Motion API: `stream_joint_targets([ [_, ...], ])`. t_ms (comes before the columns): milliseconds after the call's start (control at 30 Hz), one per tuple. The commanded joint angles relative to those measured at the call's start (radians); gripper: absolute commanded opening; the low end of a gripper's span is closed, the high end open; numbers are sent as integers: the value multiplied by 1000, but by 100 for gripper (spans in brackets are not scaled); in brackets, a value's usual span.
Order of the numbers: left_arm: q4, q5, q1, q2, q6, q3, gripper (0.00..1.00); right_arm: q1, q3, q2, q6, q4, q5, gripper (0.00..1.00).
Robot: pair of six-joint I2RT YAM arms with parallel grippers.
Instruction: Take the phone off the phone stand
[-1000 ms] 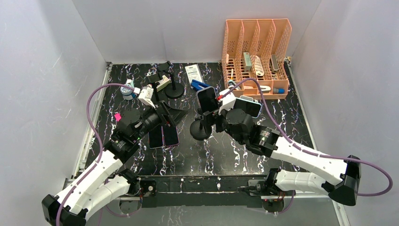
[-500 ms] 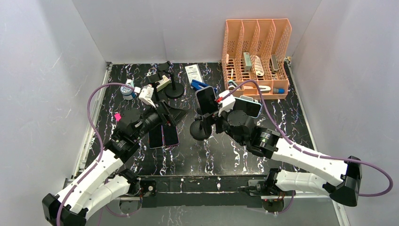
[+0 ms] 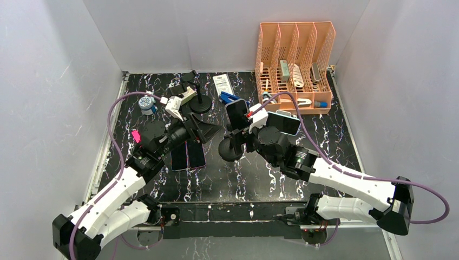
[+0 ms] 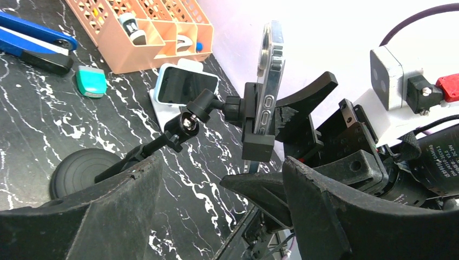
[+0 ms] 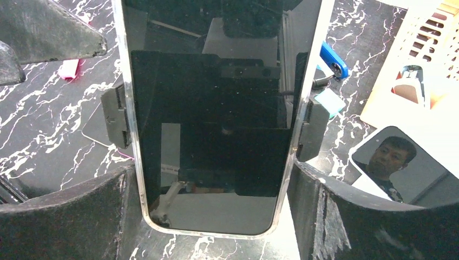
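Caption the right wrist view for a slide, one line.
Open right end effector straddling the dark-screened phone, which sits clamped in the phone stand.

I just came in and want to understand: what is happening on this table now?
A phone stands clamped upright in a phone stand. The right gripper is open, with one finger on each side of the phone, not closed on it. The left gripper is also open and empty, facing the stand from the side. The phone is not yet out.
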Motion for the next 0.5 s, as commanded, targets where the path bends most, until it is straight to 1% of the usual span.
stream_joint_targets([
  [0,79,61,5,26,-27,37,78,5,10,4,-8,66,40,93],
  [167,141,103,5,70,-54,39,78,5,18,8,-8,64,37,80],
  [367,196,138,5,122,-73,43,78,5,45,4,-4,30,11,61],
  [467,205,141,5,137,-66,50,77,5,62,-1,4,6,-2,54],
])
